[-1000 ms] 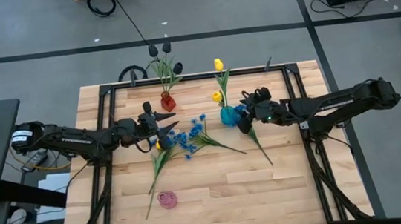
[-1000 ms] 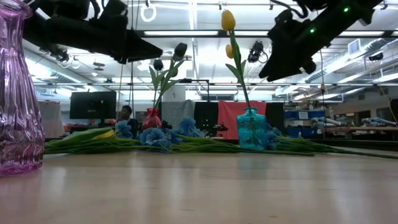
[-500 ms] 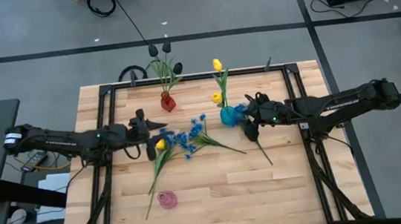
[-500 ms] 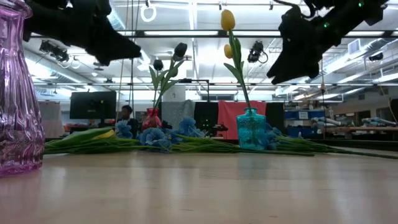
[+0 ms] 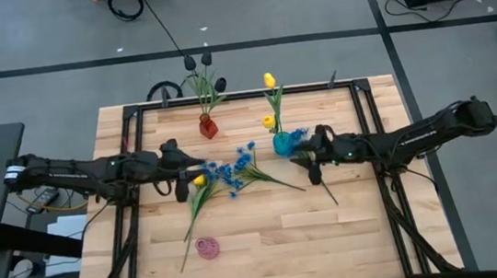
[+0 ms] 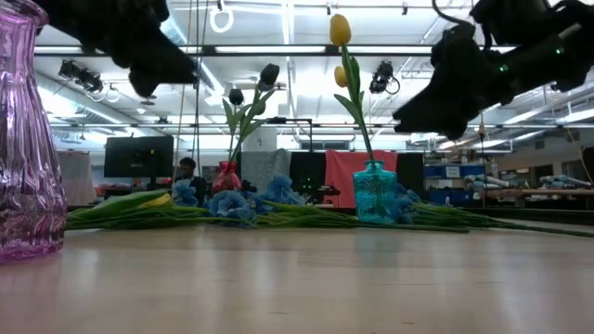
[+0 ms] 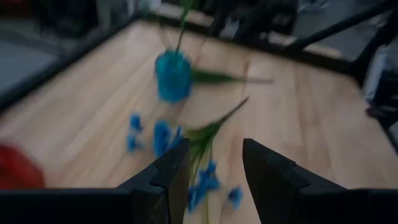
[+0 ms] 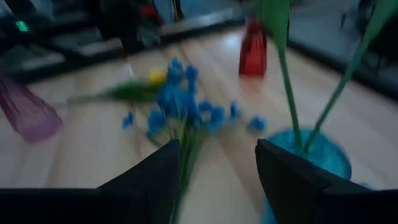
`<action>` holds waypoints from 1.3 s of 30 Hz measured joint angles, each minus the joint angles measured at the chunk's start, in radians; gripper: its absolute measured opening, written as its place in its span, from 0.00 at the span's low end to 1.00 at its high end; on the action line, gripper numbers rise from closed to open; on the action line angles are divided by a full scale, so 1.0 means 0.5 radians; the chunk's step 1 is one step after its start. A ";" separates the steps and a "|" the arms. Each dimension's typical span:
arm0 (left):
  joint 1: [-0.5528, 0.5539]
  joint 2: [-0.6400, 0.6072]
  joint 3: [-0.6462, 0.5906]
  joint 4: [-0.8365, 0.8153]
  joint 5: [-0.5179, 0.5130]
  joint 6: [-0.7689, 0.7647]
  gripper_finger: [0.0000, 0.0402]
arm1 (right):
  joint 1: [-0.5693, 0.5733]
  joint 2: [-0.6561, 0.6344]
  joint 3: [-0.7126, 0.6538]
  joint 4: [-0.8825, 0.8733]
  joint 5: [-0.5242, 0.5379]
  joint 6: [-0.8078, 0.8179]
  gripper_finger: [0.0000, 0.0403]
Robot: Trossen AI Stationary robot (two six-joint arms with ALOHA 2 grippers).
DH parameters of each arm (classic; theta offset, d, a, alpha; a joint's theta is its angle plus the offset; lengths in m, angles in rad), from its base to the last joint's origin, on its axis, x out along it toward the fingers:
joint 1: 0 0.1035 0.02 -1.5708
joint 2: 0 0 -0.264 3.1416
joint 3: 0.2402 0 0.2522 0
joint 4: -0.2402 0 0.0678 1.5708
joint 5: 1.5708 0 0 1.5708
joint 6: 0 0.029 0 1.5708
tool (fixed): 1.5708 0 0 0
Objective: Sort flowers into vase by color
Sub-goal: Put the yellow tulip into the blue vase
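Bunches of blue flowers (image 5: 233, 170) lie on the table's middle, with a yellow tulip (image 5: 199, 179) at their left end. One more blue bunch (image 5: 297, 136) lies against the teal vase (image 5: 281, 144), its stem running toward the near right. The teal vase holds two yellow tulips (image 5: 269, 81); the red vase (image 5: 207, 126) holds dark tulips (image 5: 205, 59). My left gripper (image 5: 183, 172) hovers open just left of the lying tulip. My right gripper (image 5: 309, 160) hovers open over the stem by the teal vase. Both are above the table in the low view.
An empty pink vase (image 5: 207, 247) stands near the table's near edge, left of centre; it fills the left edge of the low view (image 6: 23, 139). Bare wood lies along the near right part of the table (image 5: 287, 237). A black frame rims the table.
My left gripper has drawn back toward the table's left edge and a little nearer, away from the blue flowers. My right gripper has come down and slightly toward the near edge beside the teal vase. The flowers and vases have stayed where they were.
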 joint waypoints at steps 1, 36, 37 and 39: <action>0.001 0.009 0.027 -0.093 -0.006 -0.046 0.38 | -0.006 -0.001 -0.029 0.108 0.000 -0.032 0.54; -0.124 1.074 0.093 -0.719 0.686 -1.455 0.38 | -0.171 -0.001 -0.070 0.883 -0.158 -0.639 0.54; -0.124 1.098 0.093 -0.716 0.687 -1.457 0.38 | -0.177 -0.001 -0.070 0.878 -0.158 -0.631 0.54; -0.124 1.136 0.093 -0.694 0.688 -1.460 0.38 | -0.187 -0.001 -0.070 0.863 -0.158 -0.621 0.54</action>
